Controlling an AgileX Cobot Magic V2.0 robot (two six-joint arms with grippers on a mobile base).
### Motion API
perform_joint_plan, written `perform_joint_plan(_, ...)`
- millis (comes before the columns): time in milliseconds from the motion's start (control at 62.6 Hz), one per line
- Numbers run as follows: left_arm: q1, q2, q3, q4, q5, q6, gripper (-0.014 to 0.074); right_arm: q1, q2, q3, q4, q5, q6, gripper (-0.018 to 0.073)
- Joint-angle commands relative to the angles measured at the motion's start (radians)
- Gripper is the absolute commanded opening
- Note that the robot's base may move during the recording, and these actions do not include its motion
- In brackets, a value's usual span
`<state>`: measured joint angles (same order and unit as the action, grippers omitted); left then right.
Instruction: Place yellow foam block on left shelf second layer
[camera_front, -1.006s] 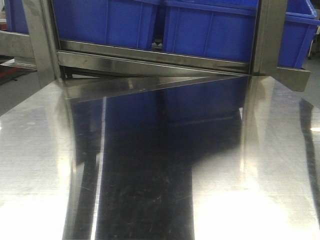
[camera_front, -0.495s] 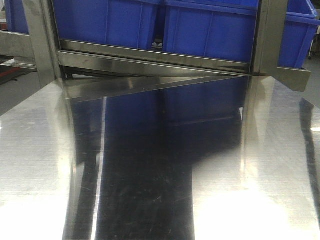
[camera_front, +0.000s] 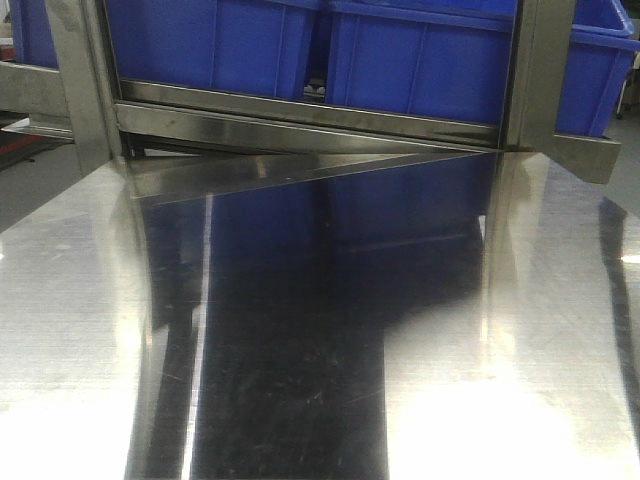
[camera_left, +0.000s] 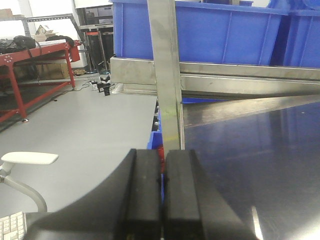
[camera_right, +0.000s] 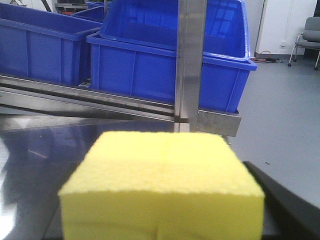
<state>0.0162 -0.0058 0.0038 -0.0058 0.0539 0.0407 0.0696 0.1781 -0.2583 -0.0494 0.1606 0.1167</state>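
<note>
Yellow foam block (camera_right: 162, 185) in right fingers (camera_right: 292, 205)

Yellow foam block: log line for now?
bright yellow cube-shaped foam block | held by right fingers | left fingers shut, empty | not yet shelved

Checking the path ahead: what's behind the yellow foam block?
Behind the yellow foam block stand a steel post and blue bins on a shelf rail. The block hides the tabletop nearest it.

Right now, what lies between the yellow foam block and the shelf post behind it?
Nothing but bare steel tabletop. The right wrist view shows the yellow foam block up close, the shelf post beyond it, and only reflective tabletop between.
</note>
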Motion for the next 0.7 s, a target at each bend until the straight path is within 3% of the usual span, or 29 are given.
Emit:
perform_joint_plan(0,0.001,-0.017,0.024,-0.005,-0.083,-0.004,0.0124,-0.008,0.009,-0.029,-0.004,-0.096,-0.009,0.0501)
perform_joint_plan(686,0.001,-0.017,0.024,-0.005,-0.083,-0.004,0.0124,-0.008,0.009,-0.029,-0.004,-0.096,-0.009,0.0501)
